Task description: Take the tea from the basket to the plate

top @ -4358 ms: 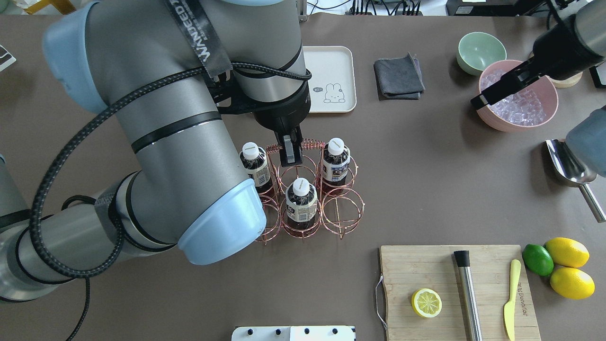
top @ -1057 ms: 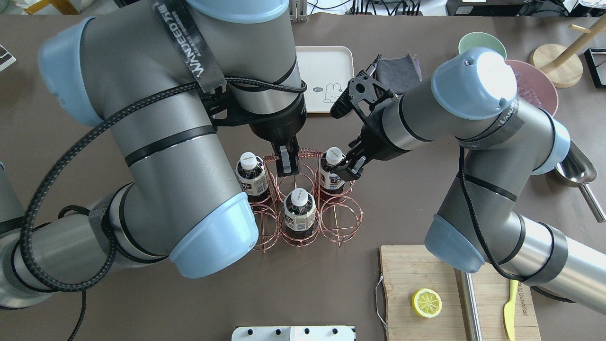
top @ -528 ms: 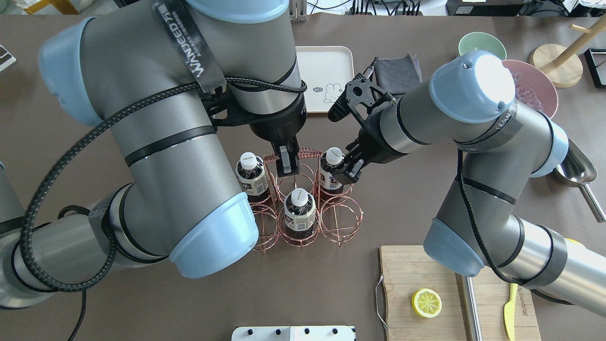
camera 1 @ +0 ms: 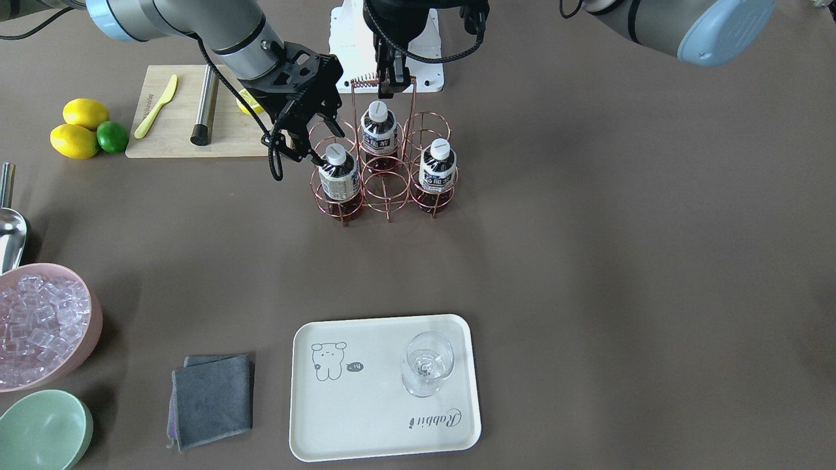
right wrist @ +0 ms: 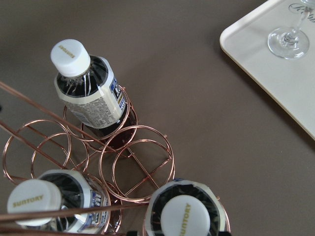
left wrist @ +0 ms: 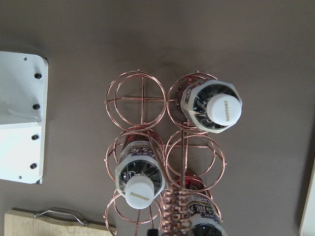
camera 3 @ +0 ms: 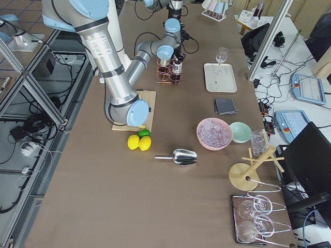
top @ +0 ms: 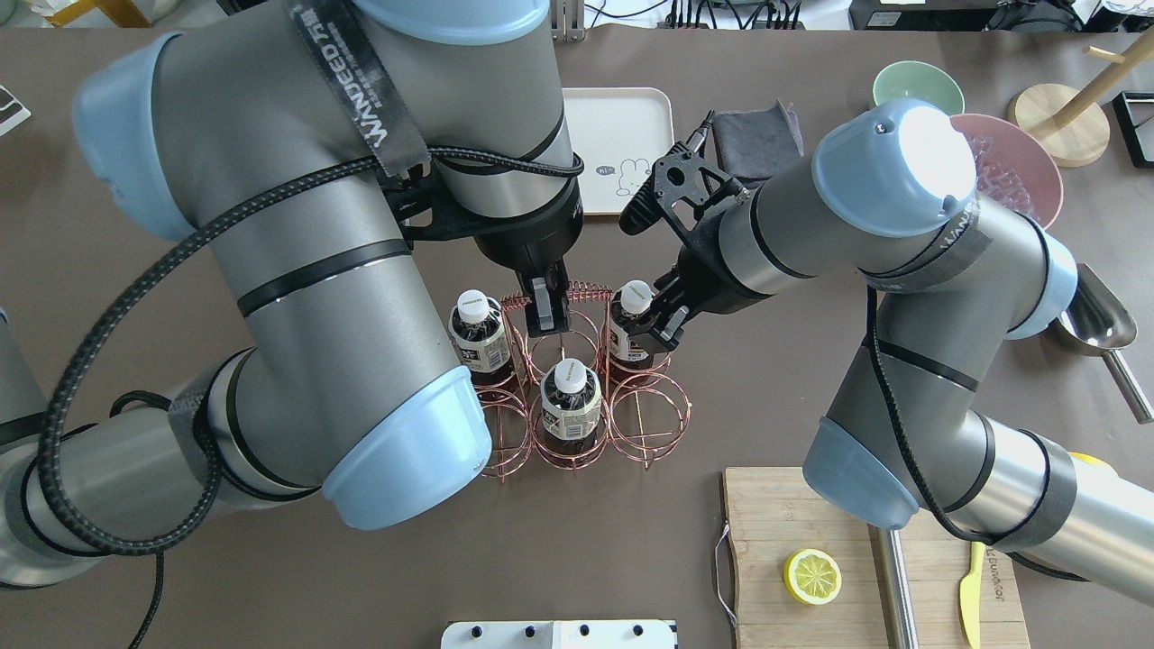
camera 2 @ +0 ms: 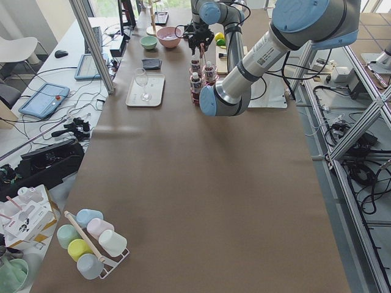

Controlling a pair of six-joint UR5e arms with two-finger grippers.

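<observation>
on the dark brown bench (camera 1: 588,228), the right claw (top: 656,323) gapes wide at the white cap of a small clear bottle of reddish-brown tea (top: 629,341), which stands upright in the rose-gold wire basket (top: 642,416). just beside it, the left claw (top: 548,315) pinches the basket's coiled handle. the cream rectangular tray (camera 1: 385,398) lies well beyond both claws.

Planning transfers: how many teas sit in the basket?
3: one tea at the right gripper, one in the other corner ring facing the plate, one mid-row under the handle.

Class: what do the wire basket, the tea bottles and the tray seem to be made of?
Basket: thin metal wire, glossy copper-rose finish, glinting. Tea bottles: probably clear plastic, dark drink showing through; matte white caps. Tray: cream, smooth matte, perhaps plastic or melamine; uncertain.
</observation>
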